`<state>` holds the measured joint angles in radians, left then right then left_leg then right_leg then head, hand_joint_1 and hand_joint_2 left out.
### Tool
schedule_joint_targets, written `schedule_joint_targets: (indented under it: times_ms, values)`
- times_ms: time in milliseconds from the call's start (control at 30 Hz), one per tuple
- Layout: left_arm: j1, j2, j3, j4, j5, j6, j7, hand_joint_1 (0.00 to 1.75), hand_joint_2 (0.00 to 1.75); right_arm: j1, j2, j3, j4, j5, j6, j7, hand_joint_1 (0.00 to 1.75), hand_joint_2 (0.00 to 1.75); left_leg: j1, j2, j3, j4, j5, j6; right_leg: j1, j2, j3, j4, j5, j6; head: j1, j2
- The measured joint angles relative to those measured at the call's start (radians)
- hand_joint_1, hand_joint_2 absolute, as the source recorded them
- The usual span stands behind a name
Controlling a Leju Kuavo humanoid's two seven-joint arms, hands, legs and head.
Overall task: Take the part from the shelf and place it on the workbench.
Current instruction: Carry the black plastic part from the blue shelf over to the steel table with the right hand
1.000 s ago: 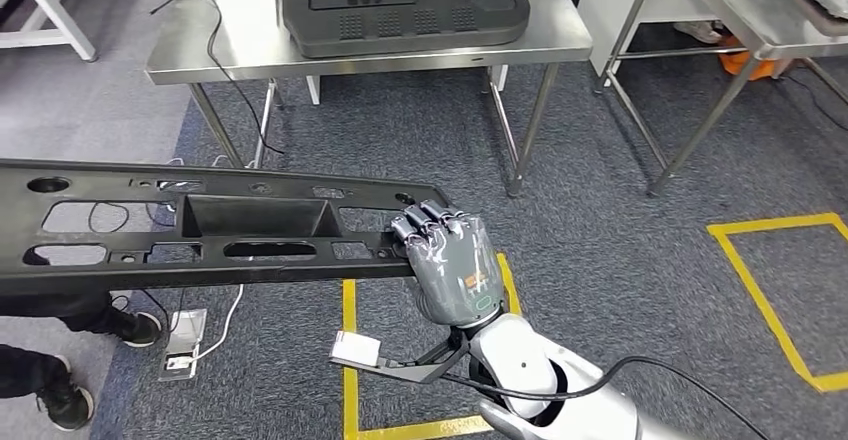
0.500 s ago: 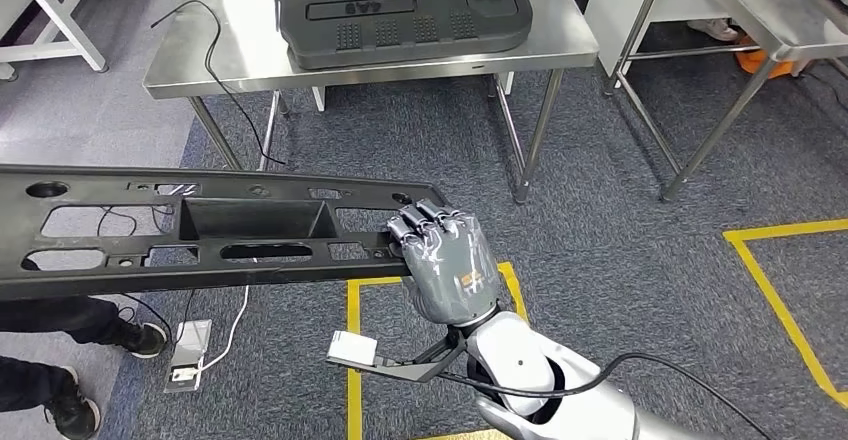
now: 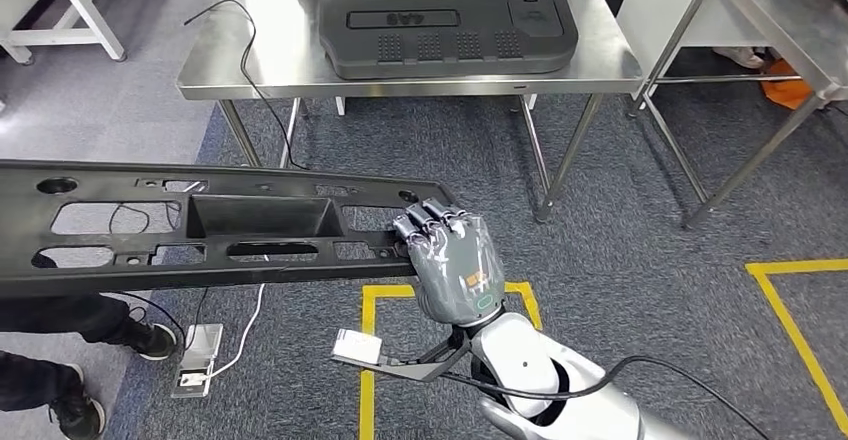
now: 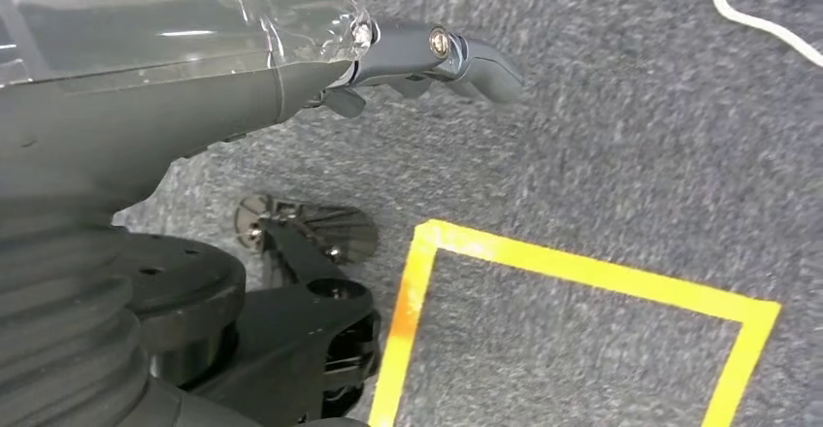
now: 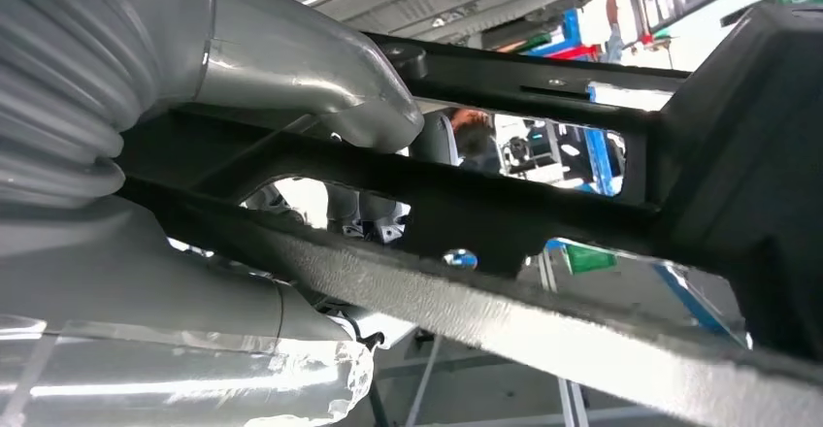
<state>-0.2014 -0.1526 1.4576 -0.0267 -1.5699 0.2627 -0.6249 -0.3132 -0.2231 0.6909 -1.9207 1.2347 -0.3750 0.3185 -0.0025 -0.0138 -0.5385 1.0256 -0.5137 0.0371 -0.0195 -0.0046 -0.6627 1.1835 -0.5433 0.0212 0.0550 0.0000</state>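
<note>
A long black plastic part [image 3: 255,215] with several cut-outs hangs level above the floor, reaching from the picture's left edge to the middle. My right hand [image 3: 455,260] grips its right end, fingers curled over the top edge. In the right wrist view the thumb [image 5: 311,68] lies against the part [image 5: 543,204] from below. The steel workbench [image 3: 250,70] stands ahead, beyond the part. My left hand [image 4: 427,53] hangs over the carpet with nothing in it, one finger stretched out.
A large black moulded panel [image 3: 450,25] covers the right half of the workbench. A second steel table [image 3: 770,20] stands to the right. A person's shoes [image 3: 75,410] are at lower left beside a floor socket box [image 3: 195,360] and cables. Yellow tape [image 3: 370,340] marks the carpet.
The whole picture has shifted: the workbench now sits further right and lower in view, so the camera has moved. My right hand keeps the same hold on the part.
</note>
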Motion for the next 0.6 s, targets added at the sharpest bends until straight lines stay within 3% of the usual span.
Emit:
schedule_joint_targets:
  times_ms: [33,100,233,300,367,400,433,467,533,600]
  values:
    - [0.0,0.0,0.0,0.0,0.0,0.0,0.0,0.0,1.75,0.0,0.0,0.0,0.0,0.0,0.0,0.0,1.75,1.75,-0.001,-0.001,0.011,0.002,-0.009,-0.003,0.004,0.0,0.012,-0.058,0.039,-0.006,-0.001,0.0]
    - [-0.001,0.0,0.0,0.0,0.0,0.0,0.0,0.0,1.75,0.0,0.0,0.0,0.001,-0.001,0.001,0.0,1.75,1.75,-0.002,-0.002,0.02,0.003,-0.022,-0.014,0.01,0.001,0.023,-0.121,0.073,-0.016,0.0,0.0]
    - [-0.002,0.001,0.0,0.0,0.0,0.002,0.001,0.0,1.75,-0.001,-0.002,0.0,0.002,-0.003,0.002,-0.003,1.75,1.75,-0.003,0.0,0.021,0.04,-0.034,-0.038,0.005,-0.001,0.041,-0.133,0.074,-0.036,-0.002,0.0]
    - [-0.004,0.001,0.0,0.0,0.0,0.003,0.001,0.0,1.75,-0.002,-0.001,0.0,0.002,-0.004,0.002,-0.004,1.75,1.75,0.002,0.003,-0.021,0.127,-0.068,-0.05,0.002,-0.003,0.054,-0.138,0.069,-0.043,-0.007,0.0]
    - [-0.004,0.001,0.0,0.0,0.0,0.005,0.001,0.0,1.75,-0.002,-0.001,0.001,0.003,-0.005,0.002,-0.005,1.75,1.75,0.009,0.004,-0.096,0.241,-0.115,-0.063,0.002,-0.003,0.061,-0.139,0.06,-0.047,-0.011,0.0]
    - [-0.002,0.001,0.0,0.0,0.0,0.006,0.001,0.0,1.75,-0.002,-0.001,0.001,0.003,-0.005,0.002,-0.005,1.75,1.75,0.012,0.005,-0.124,0.272,-0.123,-0.067,0.001,-0.003,0.065,-0.139,0.055,-0.048,-0.011,0.0]
    - [-0.001,0.001,0.0,0.0,0.0,0.007,0.001,0.0,1.75,-0.001,-0.001,0.001,0.003,-0.005,0.002,-0.005,1.75,1.75,0.014,0.005,-0.136,0.269,-0.109,-0.07,0.001,-0.002,0.071,-0.139,0.051,-0.047,-0.011,0.0]
    - [-0.001,0.001,0.0,0.0,0.0,0.007,0.001,0.0,1.75,-0.001,-0.001,0.001,0.003,-0.005,0.002,-0.005,1.75,1.75,0.016,0.005,-0.129,0.231,-0.075,-0.072,0.0,-0.002,0.078,-0.139,0.046,-0.045,-0.011,0.0]
    - [-0.001,0.001,0.0,0.0,0.0,0.007,0.001,0.0,1.75,-0.001,-0.001,0.002,0.003,-0.005,0.002,-0.005,1.75,1.75,0.017,0.007,-0.09,0.102,0.007,-0.068,-0.002,-0.002,0.095,-0.139,0.035,-0.038,-0.011,0.0]
    - [-0.002,0.001,0.0,0.0,0.0,0.007,0.001,0.0,1.75,-0.002,-0.001,0.002,0.004,-0.006,0.002,-0.005,1.75,1.75,0.01,0.01,-0.071,0.026,0.025,-0.058,-0.003,-0.003,0.102,-0.139,0.027,-0.028,-0.014,0.0]
